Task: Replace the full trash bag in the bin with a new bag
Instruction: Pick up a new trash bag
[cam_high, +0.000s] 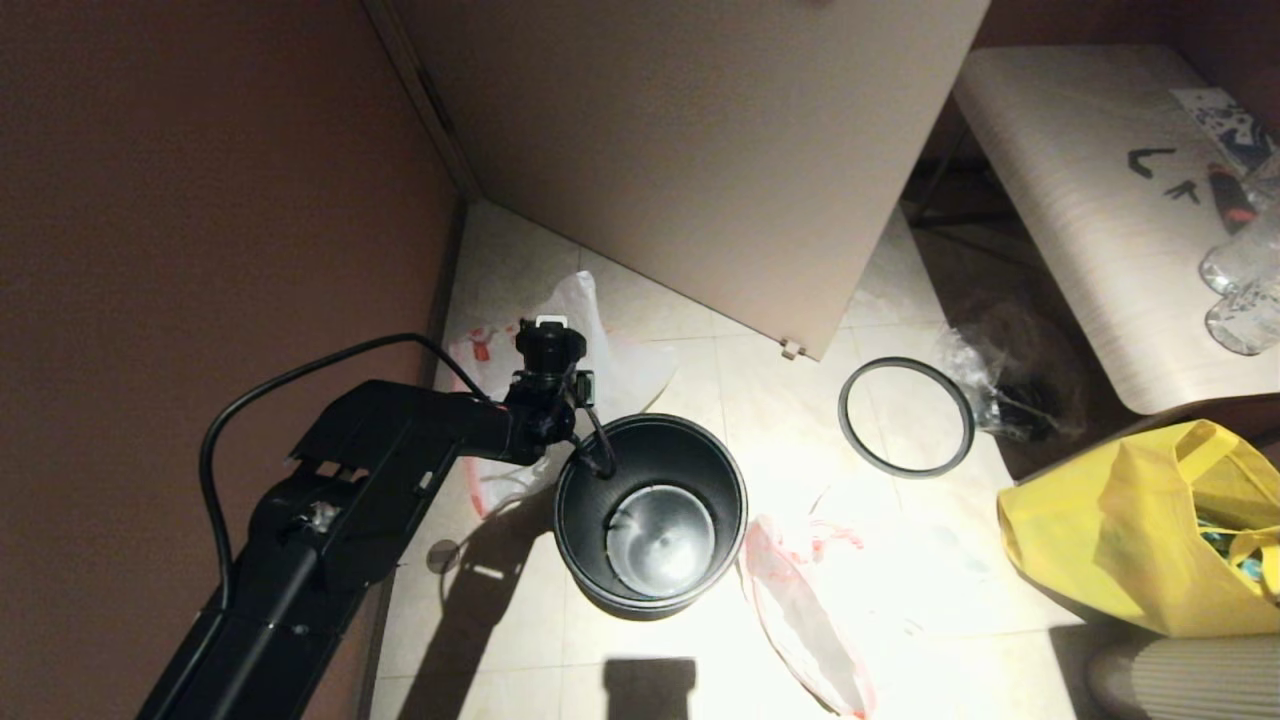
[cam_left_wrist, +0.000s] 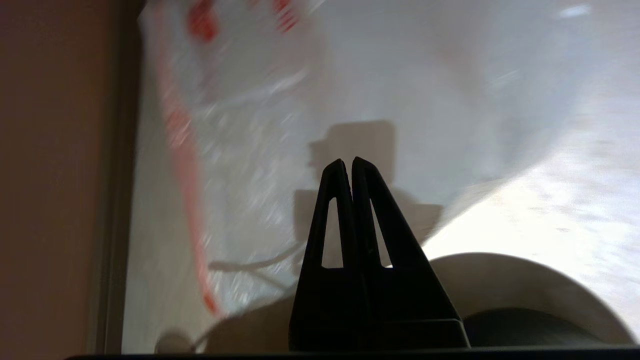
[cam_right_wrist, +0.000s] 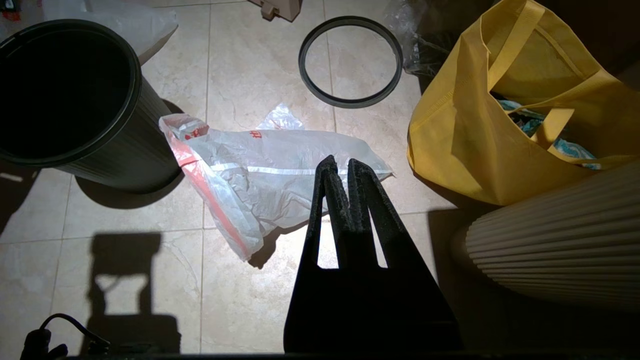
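bin (cam_high: 650, 515) upright (unlined) | new bag (cam_right_wrist: 270, 175) flat beside it

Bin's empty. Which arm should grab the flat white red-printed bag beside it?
Right, probably. The right tool, shut, points toward the flat bag; the left tool, also shut, is across the round black bin.

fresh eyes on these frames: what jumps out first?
The small round black bin stands bagless mid-floor, its steel bottom bare, with its thin grey rim ring lying apart on the tiles. The flat white new bag with red print lies beside the bin. The left gripper, shut and holding nothing, hangs over the lumpy white bag behind the bin.
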